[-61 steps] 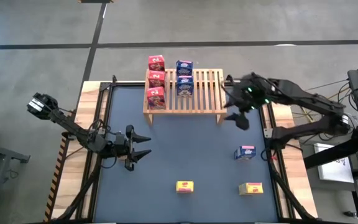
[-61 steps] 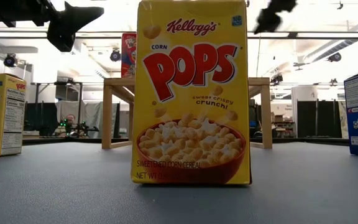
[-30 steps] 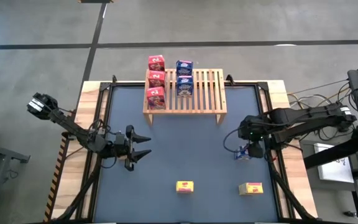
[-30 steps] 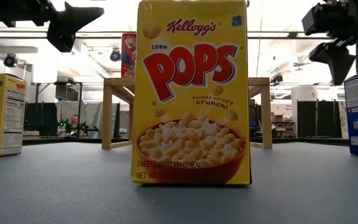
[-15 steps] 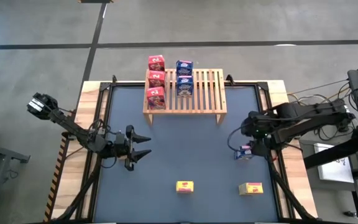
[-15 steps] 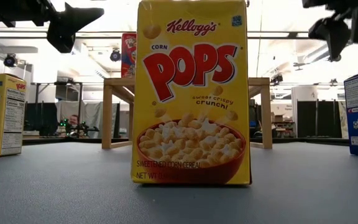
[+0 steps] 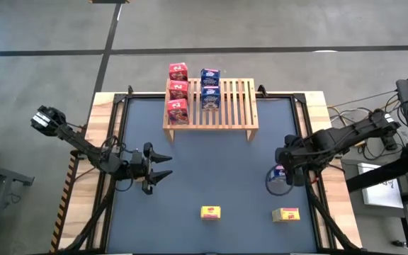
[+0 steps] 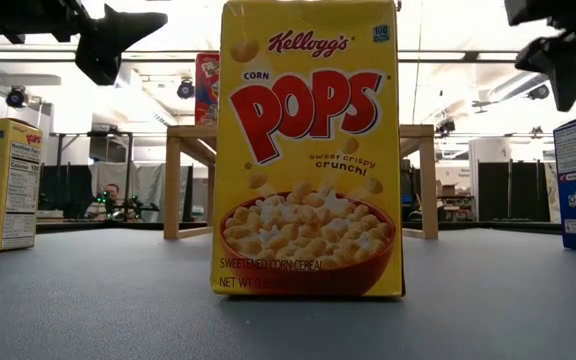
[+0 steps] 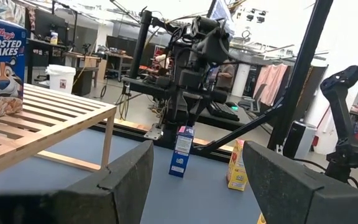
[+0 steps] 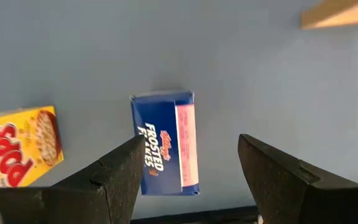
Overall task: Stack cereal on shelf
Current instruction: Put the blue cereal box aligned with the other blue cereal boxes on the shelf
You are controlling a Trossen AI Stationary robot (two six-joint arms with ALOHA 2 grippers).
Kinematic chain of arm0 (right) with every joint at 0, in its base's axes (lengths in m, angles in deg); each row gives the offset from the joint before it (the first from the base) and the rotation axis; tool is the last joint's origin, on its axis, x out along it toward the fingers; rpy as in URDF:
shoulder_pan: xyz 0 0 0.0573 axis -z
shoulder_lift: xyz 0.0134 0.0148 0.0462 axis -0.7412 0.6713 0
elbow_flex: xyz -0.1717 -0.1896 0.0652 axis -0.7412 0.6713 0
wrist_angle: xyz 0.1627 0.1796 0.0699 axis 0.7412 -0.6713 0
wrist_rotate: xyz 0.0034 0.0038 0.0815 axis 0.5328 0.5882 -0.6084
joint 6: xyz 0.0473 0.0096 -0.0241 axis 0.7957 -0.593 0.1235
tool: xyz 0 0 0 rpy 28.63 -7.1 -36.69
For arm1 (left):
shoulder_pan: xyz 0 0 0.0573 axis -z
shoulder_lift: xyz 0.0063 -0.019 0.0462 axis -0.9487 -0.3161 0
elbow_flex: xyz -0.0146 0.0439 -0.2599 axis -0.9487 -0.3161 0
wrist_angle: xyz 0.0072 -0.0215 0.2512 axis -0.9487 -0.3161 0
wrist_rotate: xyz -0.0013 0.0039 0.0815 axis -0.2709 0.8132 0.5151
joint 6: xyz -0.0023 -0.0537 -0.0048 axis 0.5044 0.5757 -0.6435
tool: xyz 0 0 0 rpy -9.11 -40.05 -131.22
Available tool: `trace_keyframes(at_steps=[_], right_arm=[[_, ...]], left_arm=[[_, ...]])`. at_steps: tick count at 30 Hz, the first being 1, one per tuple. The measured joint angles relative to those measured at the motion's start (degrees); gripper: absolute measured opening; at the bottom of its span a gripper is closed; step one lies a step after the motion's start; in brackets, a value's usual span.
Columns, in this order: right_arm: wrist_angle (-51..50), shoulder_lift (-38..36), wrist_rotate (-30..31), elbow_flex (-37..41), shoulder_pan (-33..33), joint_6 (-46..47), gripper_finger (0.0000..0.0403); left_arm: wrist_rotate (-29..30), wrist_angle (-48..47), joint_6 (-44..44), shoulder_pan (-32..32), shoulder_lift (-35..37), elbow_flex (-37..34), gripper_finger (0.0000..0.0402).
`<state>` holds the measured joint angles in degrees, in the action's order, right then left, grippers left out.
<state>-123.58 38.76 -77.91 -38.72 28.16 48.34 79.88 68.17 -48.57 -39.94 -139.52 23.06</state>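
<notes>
Yellow box (image 8: 310,148): "Kellogg's Corn Pops" (crunch!)

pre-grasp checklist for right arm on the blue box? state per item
1. Right end effector open: ok.
2. It sits above the blue cereal box, box between the fingers in the right wrist view: ok.
3. Box upright on the table, untouched by the fingers: ok.
4. Yellow boxes apart from the target: ok.
5. Shelf has bare slats beside the blue stack: ok.
6. Left end effector open, parked at table's left, away from the target: ok.
</notes>
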Motion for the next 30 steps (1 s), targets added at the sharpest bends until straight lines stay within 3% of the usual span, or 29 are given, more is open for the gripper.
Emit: trace_keyframes(at_steps=[21,30], right_arm=[[5.13,2.48,-2.91,2.22,-0.21,0.75,0.0247],[5.13,5.45,-1.55,2.29,-0.21,-1.53,0.0316]], left_arm=[[-0.07,-0.88,1.47,0.01,-0.01,-0.01,0.0232],[-0.09,-0.82,4.83,0.02,-1.33,-0.02,0.0232]])
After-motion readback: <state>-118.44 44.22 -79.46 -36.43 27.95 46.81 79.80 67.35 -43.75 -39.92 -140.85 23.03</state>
